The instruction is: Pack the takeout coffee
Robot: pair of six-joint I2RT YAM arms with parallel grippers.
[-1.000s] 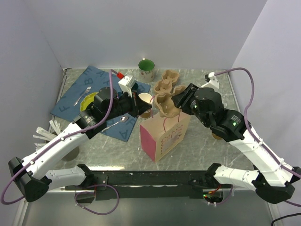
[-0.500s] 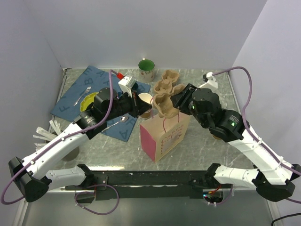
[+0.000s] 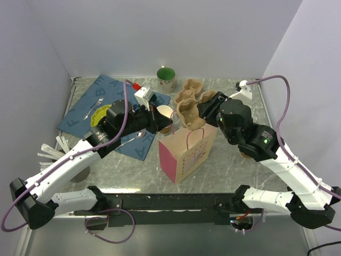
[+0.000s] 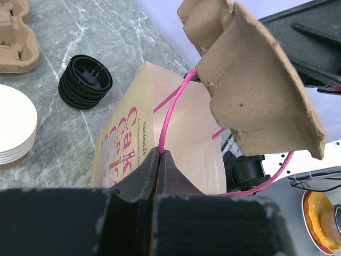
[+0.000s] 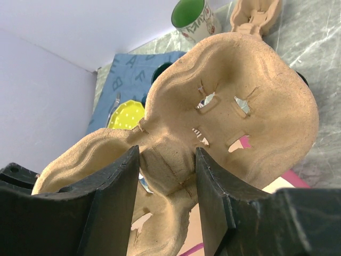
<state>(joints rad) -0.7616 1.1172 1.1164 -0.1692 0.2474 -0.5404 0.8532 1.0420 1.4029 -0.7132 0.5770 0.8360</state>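
My left gripper (image 3: 159, 121) is shut on the pink handle (image 4: 168, 114) of the kraft paper bag (image 3: 186, 152), holding its mouth open; the pinch shows in the left wrist view (image 4: 159, 152). My right gripper (image 3: 201, 113) is shut on the centre ridge of a brown pulp cup carrier (image 3: 186, 113) and holds it tilted just above the bag's mouth, also in the right wrist view (image 5: 167, 154). The carrier (image 4: 256, 80) hangs over the bag (image 4: 128, 138). No lidded takeout coffee shows; a round orange-brown thing (image 3: 246, 154) lies half hidden under my right arm.
A stack of lidless paper cups (image 3: 165, 113) stands behind the bag, next to a stack of black lids (image 4: 85, 81). More carriers (image 3: 189, 90) and a green mug (image 3: 165, 78) are at the back. A blue mat (image 3: 90, 106) with a yellow plate (image 3: 100, 113) is left.
My right gripper has moved the carrier slightly up and toward the back, over the bag's far edge. The left gripper has stayed on the handle.
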